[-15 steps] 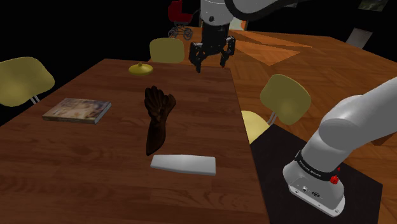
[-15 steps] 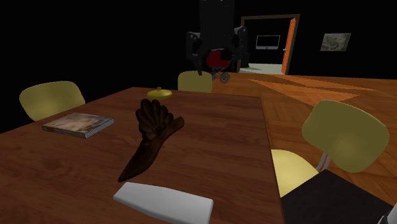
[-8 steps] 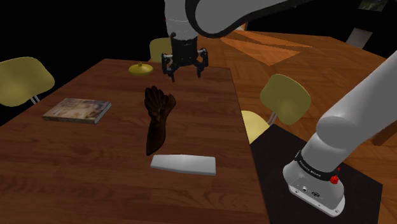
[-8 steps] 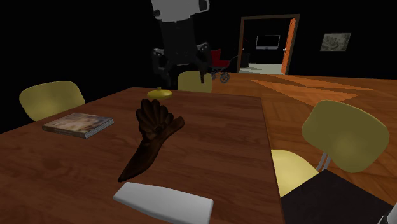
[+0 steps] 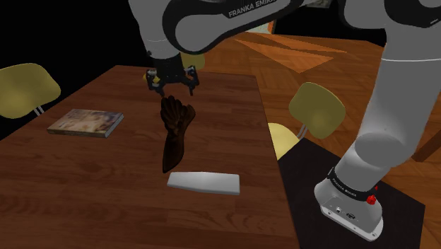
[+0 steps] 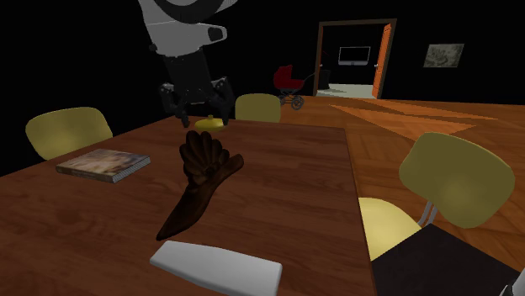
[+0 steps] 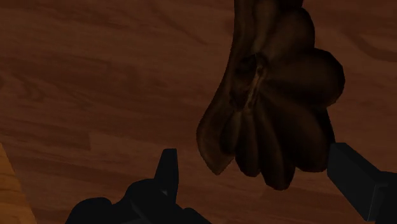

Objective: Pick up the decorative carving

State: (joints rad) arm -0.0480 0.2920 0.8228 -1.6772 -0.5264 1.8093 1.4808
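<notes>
Wrist view — hovering above fanned end of dark carving point(image 7: 273, 95), jaws released, gripping nothing. Approach step, likely; next — lowering toward desk point(image 7: 95, 95), straddling carving, then clenching.

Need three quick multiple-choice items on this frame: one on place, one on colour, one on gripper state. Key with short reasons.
1. In the shoulder view, where does the book lie?
A) left of the carving
B) on top of the carving
C) on a seat

2. What colour are the chairs?
A) red
B) yellow
C) blue

3. The gripper is:
A) shut on the carving
B) shut on nothing
C) open

Key:
1 A: the book lies on the table, apart from the carving, to its left.
2 B: every chair back shows yellow.
3 C: in the wrist view the fingers stand apart, with the carving's wide end between them.
</notes>
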